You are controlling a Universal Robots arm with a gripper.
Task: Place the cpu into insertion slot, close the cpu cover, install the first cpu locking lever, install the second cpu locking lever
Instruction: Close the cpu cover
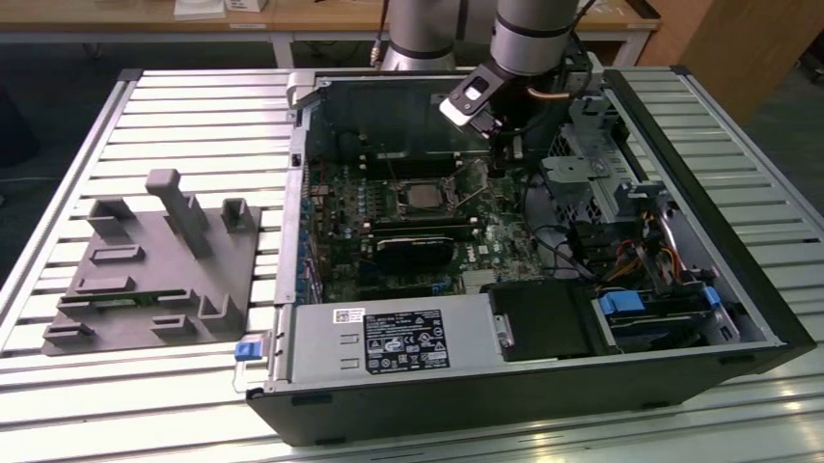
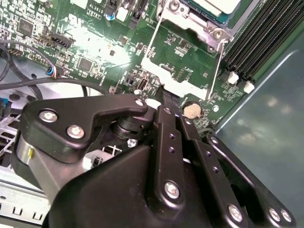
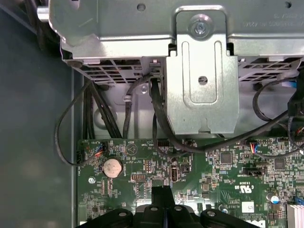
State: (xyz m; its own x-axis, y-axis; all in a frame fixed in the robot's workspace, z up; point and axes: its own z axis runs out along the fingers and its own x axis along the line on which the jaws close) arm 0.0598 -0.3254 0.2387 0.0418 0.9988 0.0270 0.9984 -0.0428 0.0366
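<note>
The cpu (image 1: 422, 197) lies flat in the insertion slot (image 1: 445, 208) on the green board inside the open case, and a corner of it (image 2: 216, 4) shows in the second wrist view. The silver cpu cover (image 2: 190, 21) stands open. Its two thin side arms (image 2: 153, 40) (image 2: 217, 61) reach from the socket toward my gripper. My gripper (image 1: 500, 166) hovers over the board just to the exterior view's right of the socket. Its black fingertips (image 3: 164, 197) are pressed together with nothing between them.
A metal drive cage (image 3: 202, 71) and black cables (image 3: 159, 128) stand close beyond the gripper. A coin cell (image 3: 113, 166), the memory slots (image 2: 259, 35) and a black fan block (image 1: 412, 253) lie nearby. The power supply (image 1: 386, 338) sits at the case front. A grey fixture block (image 1: 154, 260) rests on the slatted table.
</note>
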